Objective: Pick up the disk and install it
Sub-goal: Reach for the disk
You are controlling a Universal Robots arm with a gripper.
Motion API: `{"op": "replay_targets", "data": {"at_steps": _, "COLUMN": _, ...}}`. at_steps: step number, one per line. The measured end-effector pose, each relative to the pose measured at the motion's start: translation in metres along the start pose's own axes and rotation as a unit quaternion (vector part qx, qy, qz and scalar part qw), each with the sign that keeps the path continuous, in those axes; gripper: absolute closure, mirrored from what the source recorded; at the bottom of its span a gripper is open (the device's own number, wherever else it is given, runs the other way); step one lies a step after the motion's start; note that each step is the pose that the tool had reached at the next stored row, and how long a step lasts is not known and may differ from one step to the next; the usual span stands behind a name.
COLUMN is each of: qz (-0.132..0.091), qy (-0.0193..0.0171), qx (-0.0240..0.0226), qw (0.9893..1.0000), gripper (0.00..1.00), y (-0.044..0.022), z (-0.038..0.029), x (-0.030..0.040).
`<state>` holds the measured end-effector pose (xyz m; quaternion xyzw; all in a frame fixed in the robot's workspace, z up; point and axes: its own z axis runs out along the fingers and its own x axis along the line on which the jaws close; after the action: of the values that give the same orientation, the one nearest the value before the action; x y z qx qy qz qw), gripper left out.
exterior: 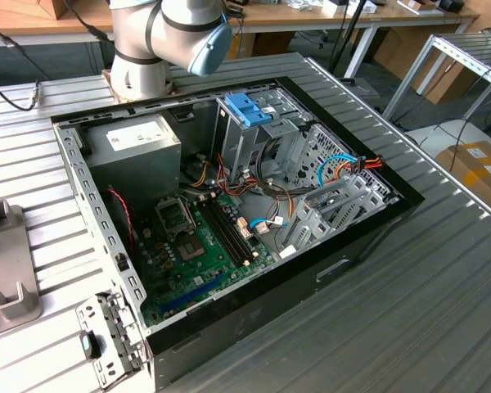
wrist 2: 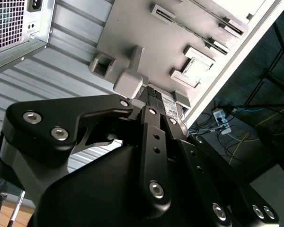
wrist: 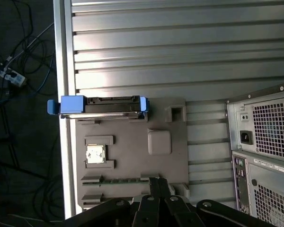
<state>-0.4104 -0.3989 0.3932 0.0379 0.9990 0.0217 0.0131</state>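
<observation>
Since the disk stood on edge in the grey fixture plate at the slatted table edge, the gripper, closed and empty over the plate's opposite edge, probably needed to open wide and centre across the disk's flat faces.

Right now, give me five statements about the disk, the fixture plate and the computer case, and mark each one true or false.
1. The disk stands on its edge at the rim of the grey fixture plate, apart from the gripper. True.
2. The disk is installed in the computer case. False: it is at the plate, outside the case.
3. The case lies open with its green motherboard exposed. True.
4. The disk's side rails are red. False: they are bright blue.
5. A small square chip lies in a holder on the plate. True.
</observation>
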Motion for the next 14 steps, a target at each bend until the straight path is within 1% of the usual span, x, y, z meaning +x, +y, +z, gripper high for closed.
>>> {"op": "replay_targets", "data": {"at_steps": 6, "qz": 0.0, "qy": 0.0, "qx": -0.0001, "qw": 1.0, "gripper": 0.9, "y": 0.0, "z": 0.0006, "x": 0.004}}
{"op": "replay_targets", "data": {"at_steps": 7, "qz": 0.0, "qy": 0.0, "qx": 0.0, "qw": 1.0, "gripper": 0.9, "y": 0.0, "z": 0.0007, "x": 0.0058}}
{"op": "replay_targets", "data": {"at_steps": 14, "qz": 0.0, "qy": 0.0, "qx": 0.0, "qw": 1.0, "gripper": 0.9, "y": -0.0005, "z": 0.0009, "x": 0.0123}}
